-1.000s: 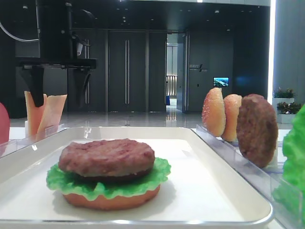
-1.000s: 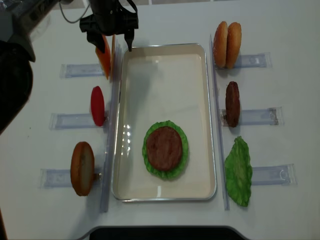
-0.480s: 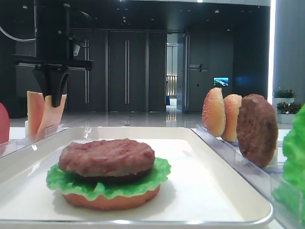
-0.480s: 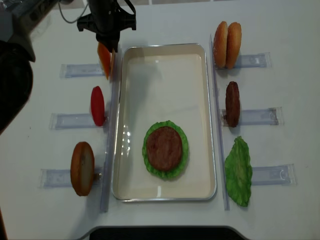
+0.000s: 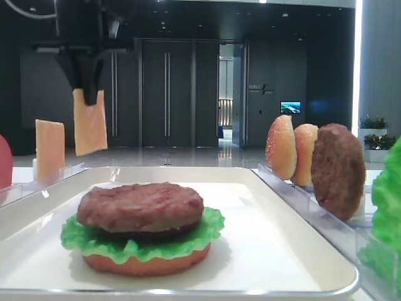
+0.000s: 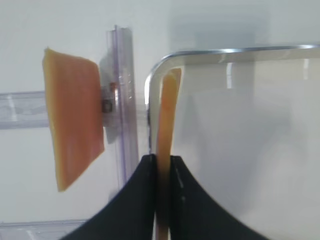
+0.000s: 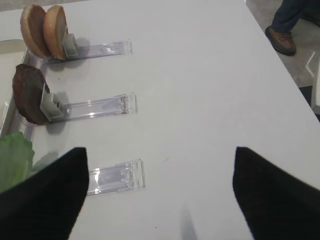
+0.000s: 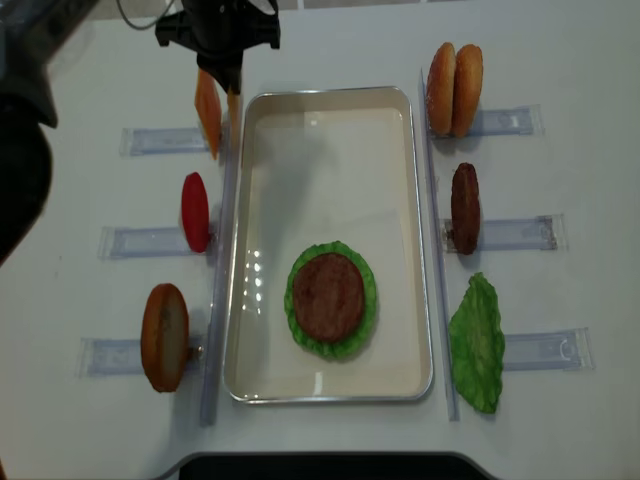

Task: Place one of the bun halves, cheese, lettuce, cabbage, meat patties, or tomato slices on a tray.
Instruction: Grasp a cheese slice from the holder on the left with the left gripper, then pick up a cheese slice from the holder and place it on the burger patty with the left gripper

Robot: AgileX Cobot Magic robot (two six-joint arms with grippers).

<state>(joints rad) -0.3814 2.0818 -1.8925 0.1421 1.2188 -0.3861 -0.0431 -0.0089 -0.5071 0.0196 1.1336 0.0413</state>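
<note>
**Left gripper pinches a cheese slice above the tray corner**

The left gripper [image 6: 162,167] is closed tight on the top edge of one cheese slice [image 5: 89,122], which hangs vertically from its jaws, clear of the surface. In the left wrist view this slice [image 6: 167,115] shows edge-on, just over the far left corner of the tray [image 6: 235,51]. A second cheese slice [image 6: 72,117] stands upright in its clear rack [image 6: 120,100], just beside the tray and apart from the held one.

On the tray [image 8: 400,200], toward its near end, sits a stack: a bun half [image 5: 147,262] at the bottom, lettuce [image 8: 298,300] on it, and a patty [image 8: 328,296] on top.

Left of the tray, a tomato slice [image 8: 195,212] and another bun half [image 8: 165,336] stand on edge in racks. Right of the tray, two bun halves [image 8: 454,89] stand together in the far rack, a patty [image 8: 464,208] stands in the middle rack, and a lettuce leaf [image 8: 477,343] leans at the near one.

The right gripper [image 7: 160,195] hovers over bare table to the right of those racks; its two dark fingers [image 7: 45,200] are spread wide with nothing between them.
</note>
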